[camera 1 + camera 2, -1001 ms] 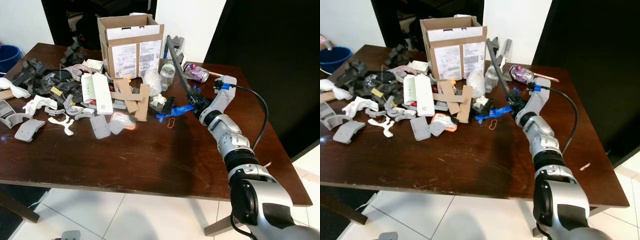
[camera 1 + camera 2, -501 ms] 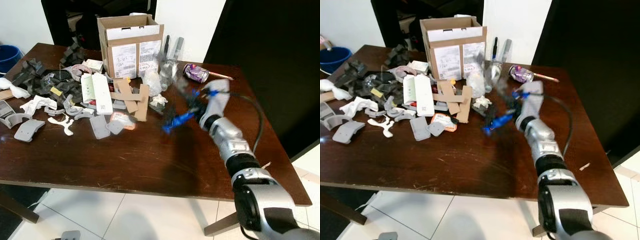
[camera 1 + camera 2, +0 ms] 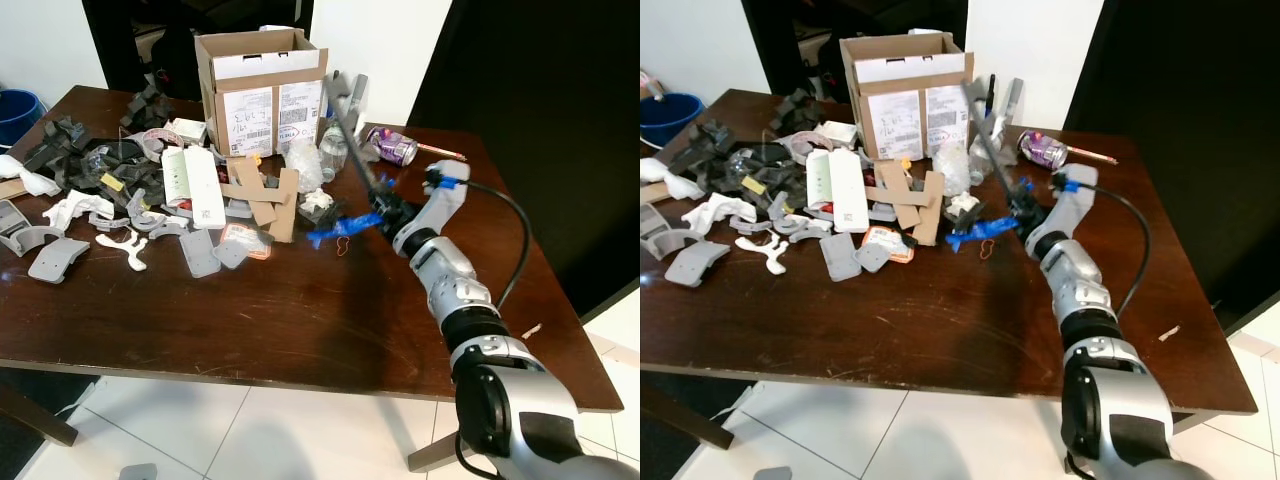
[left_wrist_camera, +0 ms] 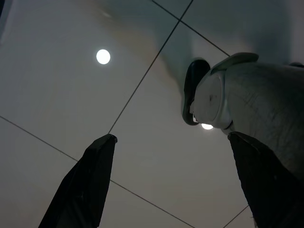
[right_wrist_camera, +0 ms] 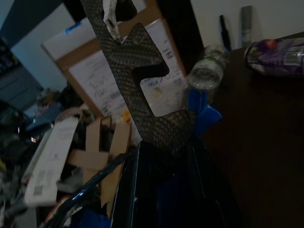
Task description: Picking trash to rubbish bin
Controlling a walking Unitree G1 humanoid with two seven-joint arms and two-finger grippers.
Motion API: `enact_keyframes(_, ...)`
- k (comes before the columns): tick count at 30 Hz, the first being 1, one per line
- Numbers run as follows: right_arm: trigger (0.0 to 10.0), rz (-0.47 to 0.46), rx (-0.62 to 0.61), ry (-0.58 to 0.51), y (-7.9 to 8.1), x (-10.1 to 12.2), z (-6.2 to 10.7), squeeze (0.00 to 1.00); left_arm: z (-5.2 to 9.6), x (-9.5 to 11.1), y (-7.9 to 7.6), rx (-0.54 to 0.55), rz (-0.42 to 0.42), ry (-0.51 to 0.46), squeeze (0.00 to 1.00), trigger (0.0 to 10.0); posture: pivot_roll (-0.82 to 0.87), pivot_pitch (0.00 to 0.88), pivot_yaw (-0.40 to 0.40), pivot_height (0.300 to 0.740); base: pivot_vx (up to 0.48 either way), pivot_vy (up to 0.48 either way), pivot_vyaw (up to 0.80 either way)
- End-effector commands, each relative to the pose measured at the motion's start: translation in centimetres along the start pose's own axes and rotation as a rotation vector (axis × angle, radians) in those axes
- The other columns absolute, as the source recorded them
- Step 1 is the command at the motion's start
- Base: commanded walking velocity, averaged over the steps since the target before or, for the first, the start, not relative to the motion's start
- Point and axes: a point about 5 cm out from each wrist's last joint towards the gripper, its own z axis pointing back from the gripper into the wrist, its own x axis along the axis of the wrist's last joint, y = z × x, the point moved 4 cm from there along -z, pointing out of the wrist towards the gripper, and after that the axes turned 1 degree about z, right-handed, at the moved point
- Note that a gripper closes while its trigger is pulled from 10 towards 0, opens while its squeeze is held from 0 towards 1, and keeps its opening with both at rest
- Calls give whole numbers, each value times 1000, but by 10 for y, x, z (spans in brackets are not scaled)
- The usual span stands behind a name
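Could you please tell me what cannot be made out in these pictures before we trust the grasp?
- Right gripper: in the right wrist view the grey foam strip covers its fingertips, so the contact is hidden.
- Cardboard box: its inside is hidden by its own walls in the eye views.
- Blue bucket: cut off by the left-eye frame edge.
- Box labels: print too small to read.

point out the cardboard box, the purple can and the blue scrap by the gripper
cardboard box (image 3: pixel 262 90), left eye view, front wall with labels
purple can (image 3: pixel 392 146), left eye view, its side
blue scrap (image 3: pixel 975 233), right eye view, its middle
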Motion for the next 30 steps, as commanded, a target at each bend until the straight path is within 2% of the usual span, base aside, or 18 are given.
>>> enact_keyframes(1,0,-28,-40,-12,-8,4,1,0,2,-15,-3,-10,21,42,0,10000,151,113,-108,740,0,0,0)
enact_keyframes(13,0,0,-43,2,-11,0,4,0,0,2,-6,-41,64,-30,0,10000,156,112,-103,740,0,0,0)
enact_keyframes(15,0,15,-29,6,-13,2,5,0,0,11,-12,-92,80,-68,0,10000,156,112,-103,740,0,0,0)
enact_keyframes(18,0,29,-4,7,-12,4,6,0,0,16,-12,-106,99,-92,0,10000,159,119,-99,740,0,0,0)
enact_keyframes(21,0,59,-5,16,-14,4,7,0,0,14,3,-25,169,-85,0,10000,161,120,-97,740,0,0,0)
enact_keyframes(22,0,59,-5,16,-14,4,7,0,0,14,3,-25,169,-85,0,10000,161,120,-97,740,0,0,0)
enact_keyframes(25,0,90,-51,29,-22,3,9,0,4,6,27,93,262,-80,0,10000,161,121,-96,740,0,0,0)
enact_keyframes(26,0,115,-97,41,-29,2,11,0,6,4,41,149,306,-89,0,10000,163,123,-96,740,0,0,0)
enact_keyframes(27,0,115,-97,41,-29,2,11,0,6,4,41,149,306,-89,0,10000,163,123,-96,740,0,0,0)
enact_keyframes(28,0,132,-128,48,-33,1,12,0,8,3,49,184,333,-95,0,10000,163,123,-96,740,0,0,0)
enact_keyframes(30,0,143,-241,58,-50,0,18,0,19,0,87,329,438,-134,0,10000,166,125,-99,740,0,0,0)
